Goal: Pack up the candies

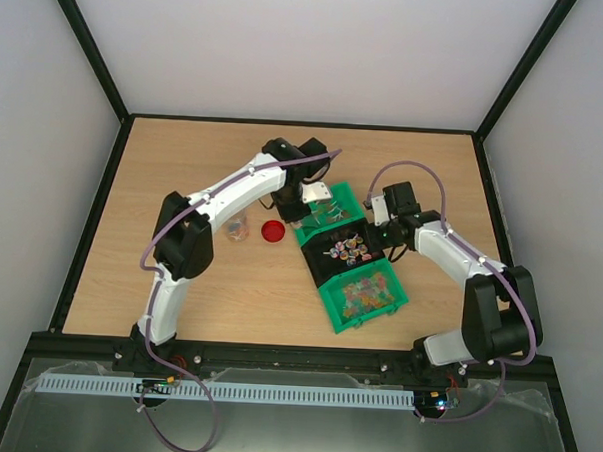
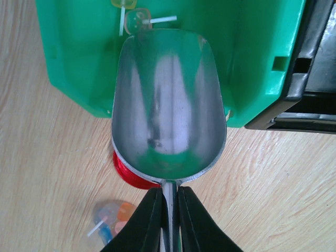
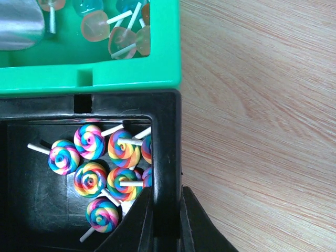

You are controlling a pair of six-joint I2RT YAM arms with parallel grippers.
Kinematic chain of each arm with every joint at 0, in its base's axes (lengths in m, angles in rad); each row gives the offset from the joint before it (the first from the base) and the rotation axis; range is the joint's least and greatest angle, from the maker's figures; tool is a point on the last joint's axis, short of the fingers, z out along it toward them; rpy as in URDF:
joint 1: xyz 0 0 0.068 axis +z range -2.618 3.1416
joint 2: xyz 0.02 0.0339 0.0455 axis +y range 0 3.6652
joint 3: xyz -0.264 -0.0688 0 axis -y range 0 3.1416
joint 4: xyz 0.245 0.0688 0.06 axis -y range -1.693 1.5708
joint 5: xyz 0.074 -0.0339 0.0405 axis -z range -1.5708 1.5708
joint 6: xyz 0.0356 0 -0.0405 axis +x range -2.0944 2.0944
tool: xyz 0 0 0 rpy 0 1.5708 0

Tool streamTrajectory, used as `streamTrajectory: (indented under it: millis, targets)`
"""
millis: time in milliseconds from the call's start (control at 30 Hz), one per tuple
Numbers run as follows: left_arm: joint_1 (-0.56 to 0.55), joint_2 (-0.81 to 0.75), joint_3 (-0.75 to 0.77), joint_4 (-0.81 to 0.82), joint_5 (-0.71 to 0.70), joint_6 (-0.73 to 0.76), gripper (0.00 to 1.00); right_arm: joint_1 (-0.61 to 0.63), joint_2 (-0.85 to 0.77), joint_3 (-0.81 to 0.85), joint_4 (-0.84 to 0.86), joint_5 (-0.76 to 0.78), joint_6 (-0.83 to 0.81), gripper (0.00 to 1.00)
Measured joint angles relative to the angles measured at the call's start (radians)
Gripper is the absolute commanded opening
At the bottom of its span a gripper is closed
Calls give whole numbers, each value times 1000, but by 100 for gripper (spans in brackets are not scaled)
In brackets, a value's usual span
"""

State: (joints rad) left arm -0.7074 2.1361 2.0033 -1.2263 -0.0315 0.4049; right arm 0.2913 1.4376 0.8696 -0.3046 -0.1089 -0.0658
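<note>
The candies (image 1: pixel 367 294), tiny multicoloured sweets, fill the near green bin (image 1: pixel 330 309) in the top view; neither wrist view shows them. My left gripper (image 1: pixel 305 196) (image 2: pixel 171 210) is shut on the handle of a silver scoop (image 1: pixel 321 193) (image 2: pixel 168 105). The scoop is empty and held over the left edge of the far green bin (image 1: pixel 355 201) (image 2: pixel 252 52). My right gripper (image 1: pixel 379 233) (image 3: pixel 167 210) is shut on the right wall of the black bin (image 1: pixel 320 265) (image 3: pixel 167 136) between the two green bins.
The black bin holds rainbow swirl lollipops (image 3: pixel 89 178). The far green bin (image 3: pixel 126 79) holds translucent lollipops (image 3: pixel 118 37). A red round lid (image 1: pixel 273 231) (image 2: pixel 128 170) and a small clear jar (image 1: pixel 236 226) (image 2: pixel 107 223) with a few sweets stand left of the bins.
</note>
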Motion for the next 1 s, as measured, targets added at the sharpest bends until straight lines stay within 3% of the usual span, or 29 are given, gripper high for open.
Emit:
streamTrajectory:
  millis: [400,633,1000]
  targets:
    - [-23,16,-9,18,-51,-30,2,39,-18,-10,11,3,33,1]
    - [-4,80,72,10,39,-58,2,36,-18,-35,25,-10,60,1]
    - [17,123,53,197,187,-32,2,27,-20,-70,74,-57,62,1]
